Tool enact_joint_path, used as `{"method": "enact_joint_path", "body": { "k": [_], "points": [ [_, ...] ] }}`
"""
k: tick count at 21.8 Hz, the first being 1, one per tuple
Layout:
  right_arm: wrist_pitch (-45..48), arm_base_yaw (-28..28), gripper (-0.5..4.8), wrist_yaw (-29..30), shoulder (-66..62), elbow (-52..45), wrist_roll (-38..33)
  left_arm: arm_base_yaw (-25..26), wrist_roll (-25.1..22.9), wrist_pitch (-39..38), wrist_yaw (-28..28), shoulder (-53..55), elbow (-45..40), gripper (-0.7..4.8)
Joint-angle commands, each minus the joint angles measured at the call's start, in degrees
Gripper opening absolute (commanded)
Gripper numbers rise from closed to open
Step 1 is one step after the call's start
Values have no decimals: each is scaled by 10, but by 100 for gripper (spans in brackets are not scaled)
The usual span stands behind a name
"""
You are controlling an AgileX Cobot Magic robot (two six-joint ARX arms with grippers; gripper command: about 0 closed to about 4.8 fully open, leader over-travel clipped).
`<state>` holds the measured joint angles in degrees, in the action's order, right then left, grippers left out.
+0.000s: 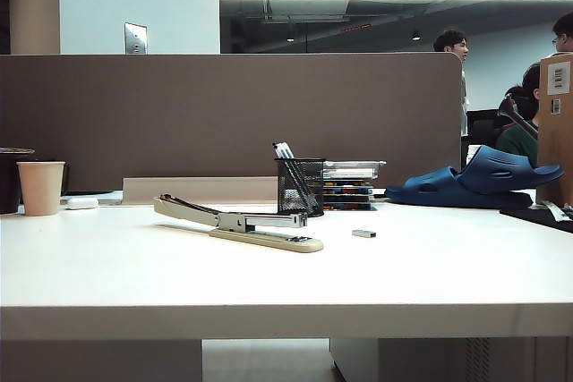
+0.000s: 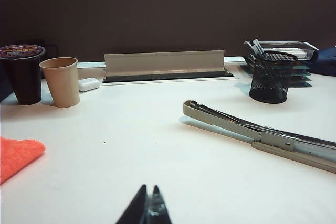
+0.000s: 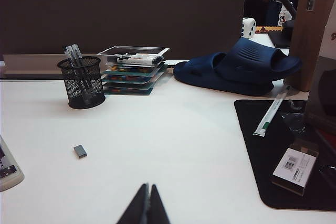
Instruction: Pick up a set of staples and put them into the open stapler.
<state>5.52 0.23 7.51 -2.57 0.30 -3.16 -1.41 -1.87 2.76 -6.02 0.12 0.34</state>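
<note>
- I'm seeing the slim beige stapler [image 1: 237, 222] lying open on the smooth white table [image 1: 286, 284], its metal channel showing.
- The set of staples [image 1: 363, 233], a tiny grey bar, is lying just beside its right end.
- The left gripper [image 2: 147, 208] and right gripper [image 3: 147, 205] are hovering low over the near table, both pinched together, empty.

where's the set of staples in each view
Exterior view: the set of staples lies on the table, right of the stapler.
Left wrist view: not in it.
Right wrist view: the small grey bar lies on the table, nearer the camera than the pen cup.
Shared landmark: the black mesh pen cup.
</note>
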Motion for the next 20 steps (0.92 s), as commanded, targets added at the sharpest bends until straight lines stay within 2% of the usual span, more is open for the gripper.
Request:
{"method": "enact_joint_path", "body": {
  "k": [1, 11, 15, 20],
  "points": [
    [7, 1, -1, 1, 1, -3, 2, 1, 0, 7, -3, 0, 1, -5],
    [8, 1, -1, 1, 1, -1, 2, 1, 5, 7, -7, 0, 1, -5],
    [6, 1, -2, -2, 0, 18, 2, 1, 5, 7, -42, 0, 1, -6],
    [-46, 1, -2, -1, -15, 91, 2, 1, 10, 7, -116, 0, 1, -6]
  ]
}}
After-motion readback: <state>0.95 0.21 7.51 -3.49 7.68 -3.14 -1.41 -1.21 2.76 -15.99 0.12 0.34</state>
